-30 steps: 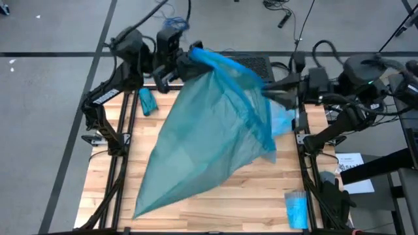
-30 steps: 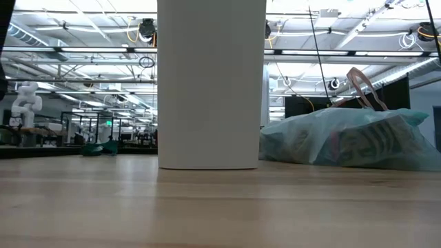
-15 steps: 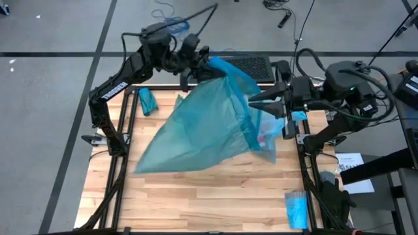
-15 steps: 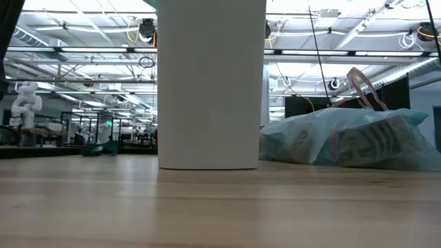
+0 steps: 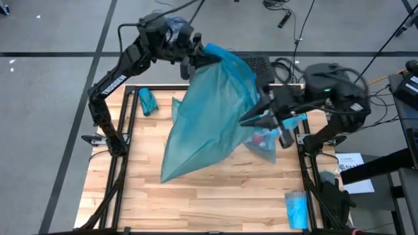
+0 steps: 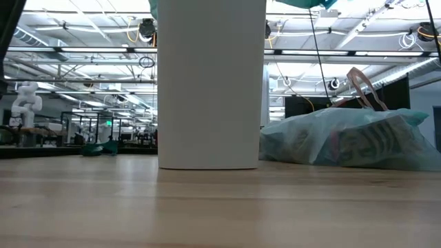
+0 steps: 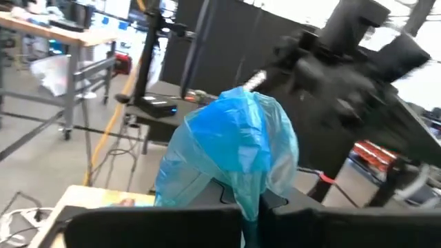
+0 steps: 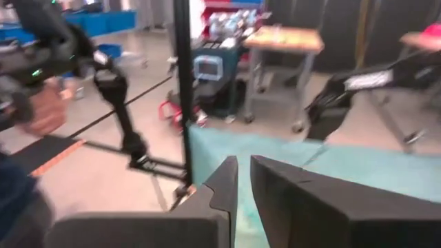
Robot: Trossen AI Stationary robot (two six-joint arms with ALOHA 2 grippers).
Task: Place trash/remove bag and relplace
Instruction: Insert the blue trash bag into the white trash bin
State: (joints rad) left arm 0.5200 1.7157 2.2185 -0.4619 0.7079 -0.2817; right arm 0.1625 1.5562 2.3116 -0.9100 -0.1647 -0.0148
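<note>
Bag [image 5: 212,117]: thin blue-green plastic liner, see-through, crinkled, held up above the wooden table [image 5: 215,202] and draped over the white bin [image 6: 211,83], whose top it hides in the high view. Its gathered top edge is bunched at the far side of the bin; its loose tail hangs toward the near left of the bin.

Left gripper [image 5: 191,60]: at the far side of the bin, jaws together, clamped on the bag's bunched top; the left wrist view shows bright blue plastic [image 7: 238,148] rising from between its fingers.

Right gripper [image 5: 251,121]: at the right side of the bin, jaws nearly together, at the bag's side but not holding it; teal film [image 8: 275,169] shows beyond its fingers in the right wrist view.

Full bag of trash [image 6: 348,141]: pale, lying on the table just right of the bin.

Small blue packet [image 5: 147,100]: on the table, left of the bin.

Blue pack [image 5: 296,209]: at the table's near right corner, well apart from the bin.
</note>
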